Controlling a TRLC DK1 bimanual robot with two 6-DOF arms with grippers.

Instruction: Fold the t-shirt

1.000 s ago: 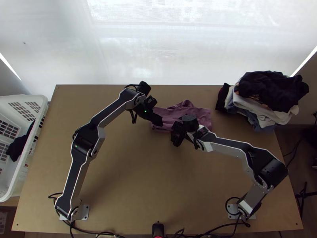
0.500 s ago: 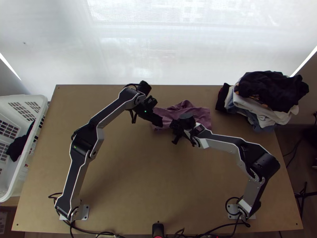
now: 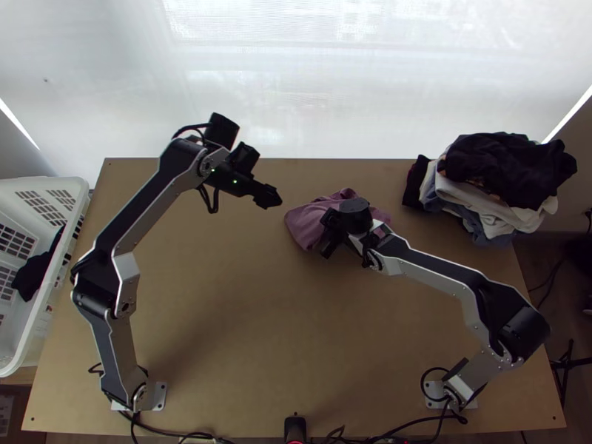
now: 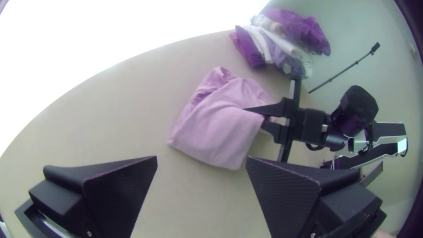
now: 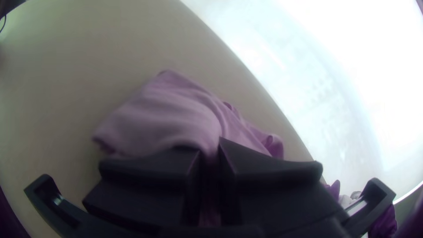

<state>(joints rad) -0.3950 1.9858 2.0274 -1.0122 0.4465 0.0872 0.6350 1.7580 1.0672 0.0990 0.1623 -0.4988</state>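
Right end effector (image 3: 327,244) grasping the mauve t-shirt (image 3: 302,222).
Left end effector (image 3: 274,197) released, just left of the t-shirt, above the counter (image 3: 244,318).

1 white basket (image 3: 46,287) beside table (image 3: 244,318), dark cloth (image 3: 31,274) inside; clothes pile (image 3: 507,174) at far-right corner.

"Where does the top view look from?"

"High over the near edge of the wooden table (image 3: 222,318), steeply down, taking in both arms."

"And the left wrist view?"

"From the left arm (image 3: 144,203), slanting down and rightward over the mauve t-shirt (image 3: 302,220) to the clothes pile (image 3: 510,174)."

"The right one?"

"Closest to the shirt, on the right arm (image 3: 436,272), facing down and leftward across it."

"What do the two wrist views share?"

"The shirt, some of the pile and the bright backdrop (image 3: 296,89); the top view has those too."
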